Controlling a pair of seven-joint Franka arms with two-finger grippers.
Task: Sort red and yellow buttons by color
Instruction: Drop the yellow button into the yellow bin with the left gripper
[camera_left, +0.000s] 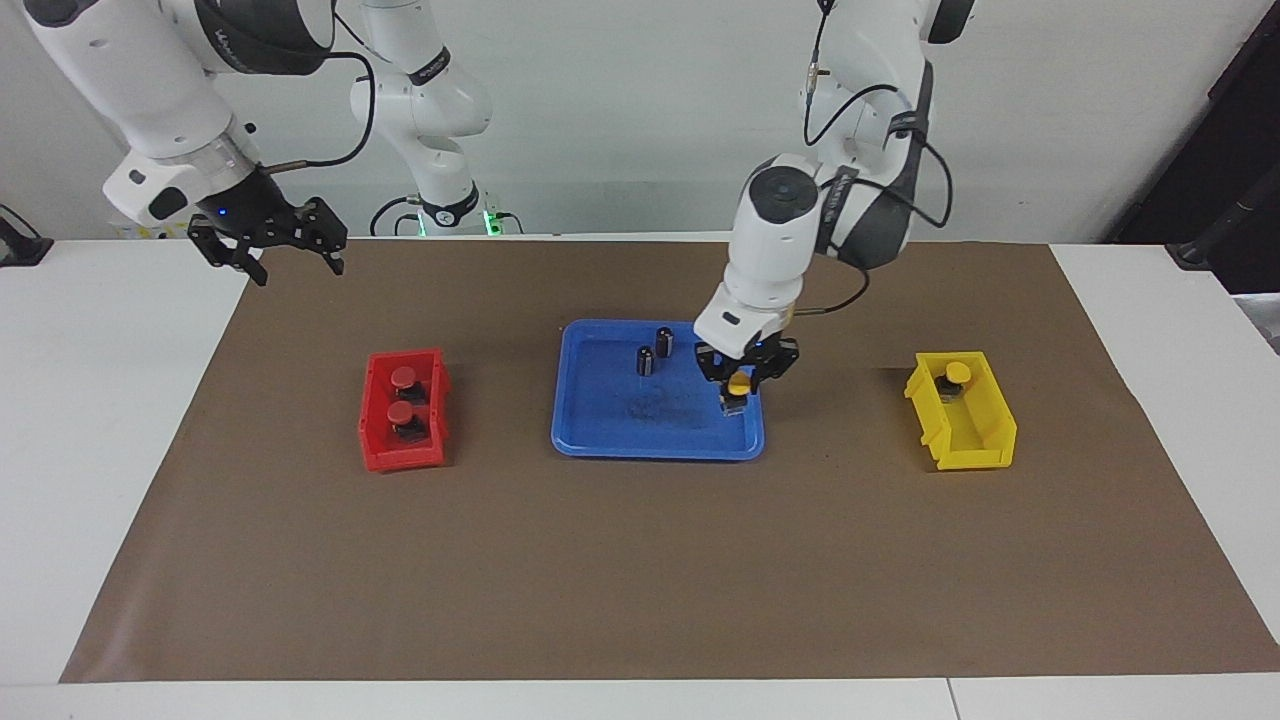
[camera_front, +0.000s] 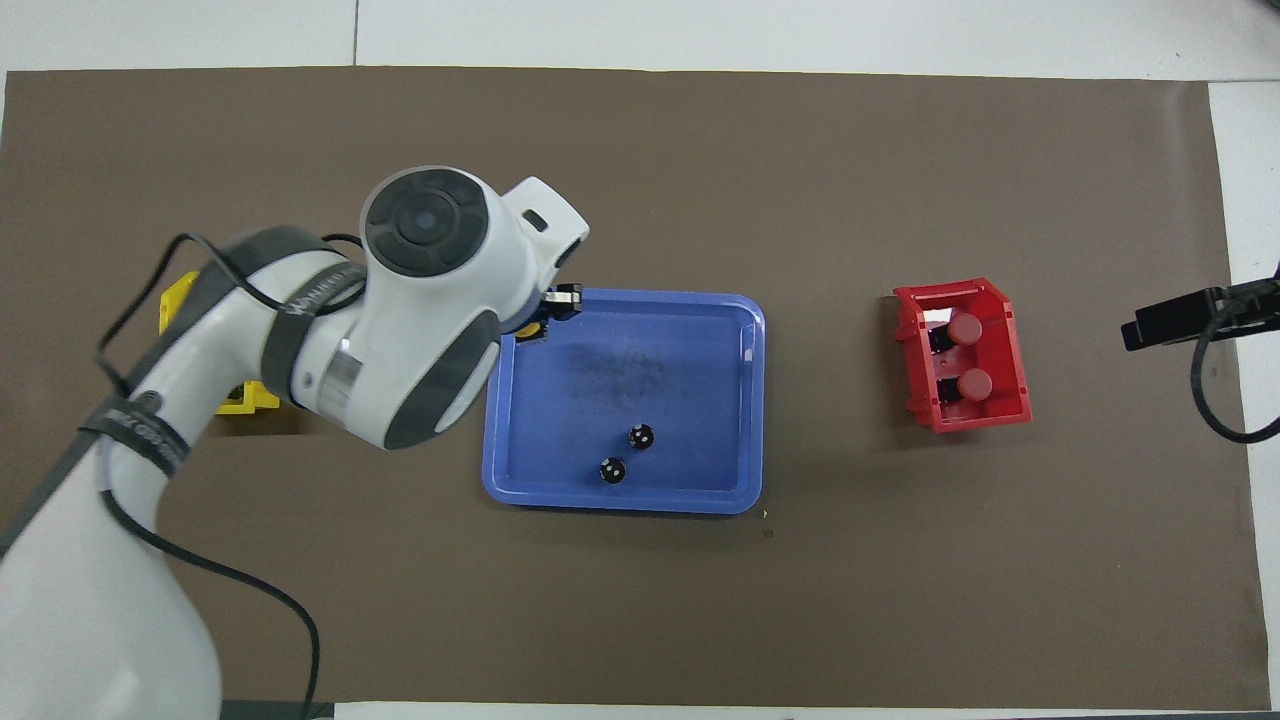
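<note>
Two red buttons sit in the red bin, also seen in the overhead view. One yellow button sits in the yellow bin. The other yellow button is above the corner of the blue tray toward the left arm's end. My left gripper holds it in the air with a finger on each side of the cap, shut on it. In the overhead view the arm hides most of this button. My right gripper waits open and empty, high above the table's edge at the right arm's end.
Two small black cylinders stand in the tray, nearer to the robots than the held button. The brown mat covers the table. In the overhead view the left arm hides most of the yellow bin.
</note>
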